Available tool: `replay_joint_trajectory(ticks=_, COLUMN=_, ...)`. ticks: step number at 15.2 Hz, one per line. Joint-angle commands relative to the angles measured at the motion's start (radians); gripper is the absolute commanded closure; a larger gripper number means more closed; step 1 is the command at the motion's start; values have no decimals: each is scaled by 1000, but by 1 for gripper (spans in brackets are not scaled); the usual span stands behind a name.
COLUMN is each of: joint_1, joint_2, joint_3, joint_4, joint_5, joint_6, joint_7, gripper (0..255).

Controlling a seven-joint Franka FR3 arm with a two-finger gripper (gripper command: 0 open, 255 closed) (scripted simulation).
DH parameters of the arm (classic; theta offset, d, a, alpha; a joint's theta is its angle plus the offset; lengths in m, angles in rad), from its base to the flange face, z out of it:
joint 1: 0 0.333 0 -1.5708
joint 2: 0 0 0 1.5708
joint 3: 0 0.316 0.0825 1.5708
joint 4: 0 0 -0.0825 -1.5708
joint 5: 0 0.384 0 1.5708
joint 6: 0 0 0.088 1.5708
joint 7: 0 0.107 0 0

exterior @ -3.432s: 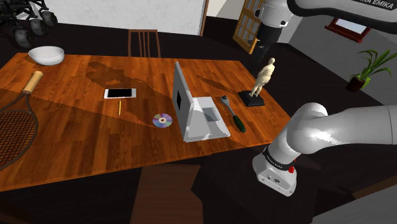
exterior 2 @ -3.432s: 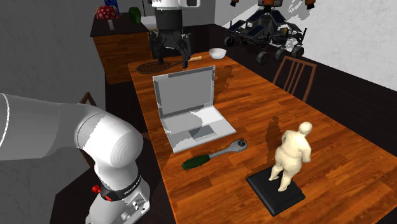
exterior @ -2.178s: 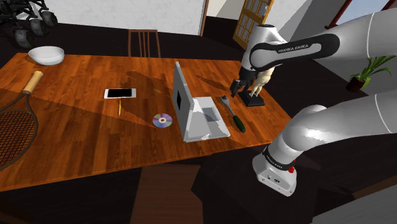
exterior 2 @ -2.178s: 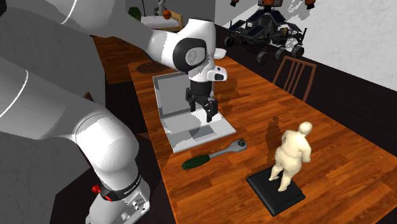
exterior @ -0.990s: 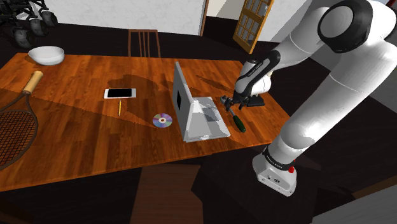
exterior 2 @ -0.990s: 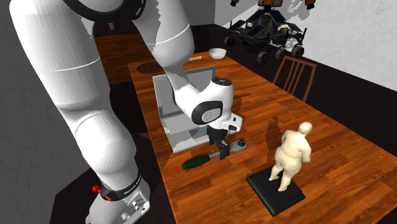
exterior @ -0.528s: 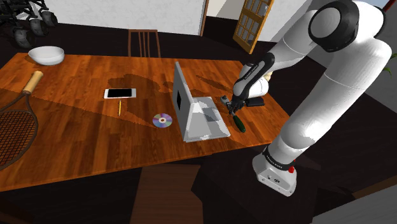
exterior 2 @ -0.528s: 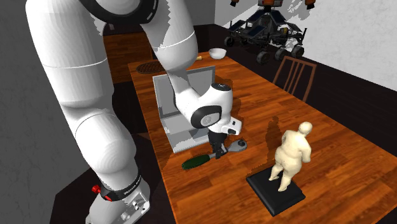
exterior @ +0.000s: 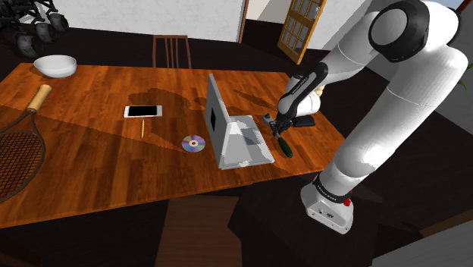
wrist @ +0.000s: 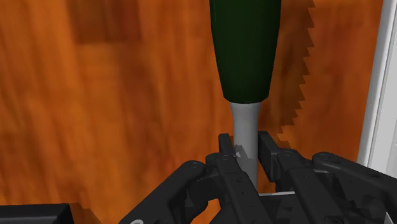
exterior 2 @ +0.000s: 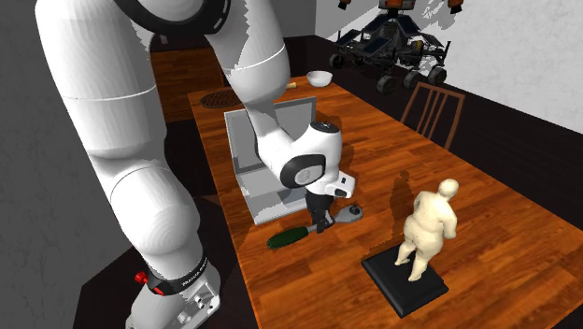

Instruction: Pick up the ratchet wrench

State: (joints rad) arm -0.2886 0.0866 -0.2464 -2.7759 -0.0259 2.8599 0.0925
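Wooden worktop [exterior: 98, 163] carries, from the shoulder view's left, a racket [exterior: 19, 155], a disc [exterior: 193, 142] and an open laptop [exterior: 227, 129]; just right of it lies the ratchet wrench [exterior: 285, 146], its grey shank clamped by the end effector [wrist: 245, 145].

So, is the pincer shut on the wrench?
Shut: fingers of the pincer clasp the ratchet wrench by its grey shaft, beside the dark green handle.
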Motion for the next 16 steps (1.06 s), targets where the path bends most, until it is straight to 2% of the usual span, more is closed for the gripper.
replay_joint_trajectory(ticks=1, joint_1=3, joint_2=-30, joint_3=-8, joint_4=-2, joint_5=-21, joint_6=-27, joint_7=15, gripper=255)
replay_joint_trajectory(ticks=8, joint_1=-3, joint_2=-163, joint_3=-17, joint_4=-6, joint_5=-89, joint_6=-154, joint_7=60, gripper=255)
replay_joint_trajectory(ticks=14, joint_1=-12, joint_2=-266, joint_3=-10, joint_4=2, joint_5=-117, joint_6=-265, joint_7=78, gripper=255)
replay_joint_trajectory(ticks=16, joint_1=-12, joint_2=-269, joint_3=-10, joint_4=3, joint_5=-117, joint_6=-267, joint_7=78, gripper=255)
